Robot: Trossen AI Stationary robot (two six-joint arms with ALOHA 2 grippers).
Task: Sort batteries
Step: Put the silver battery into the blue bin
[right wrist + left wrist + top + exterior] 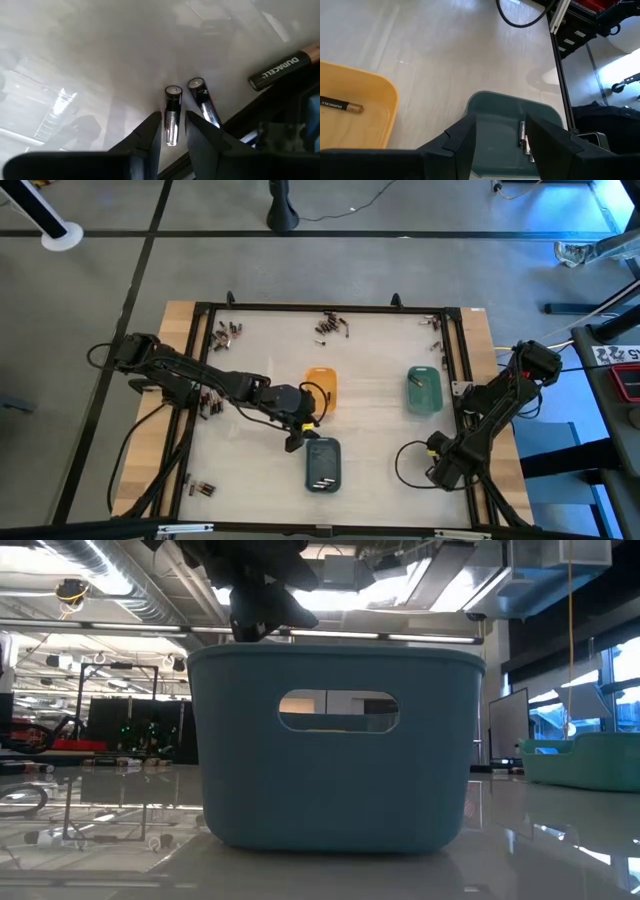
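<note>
Left gripper (297,442): above the near-centre of the bench, at the far end of the blue tray (323,464); jaws apart and empty, silvery batteries (524,138) lying in the tray beyond the gap; orange tray (357,107) beside it holds one dark battery (341,105); loose batteries (331,326) along the far edge; green tray (424,390) right of centre; right gripper (174,137): near right corner, jaws part open over a silvery battery (171,120) lying between the fingers, a second battery (204,104) just beside.
</note>
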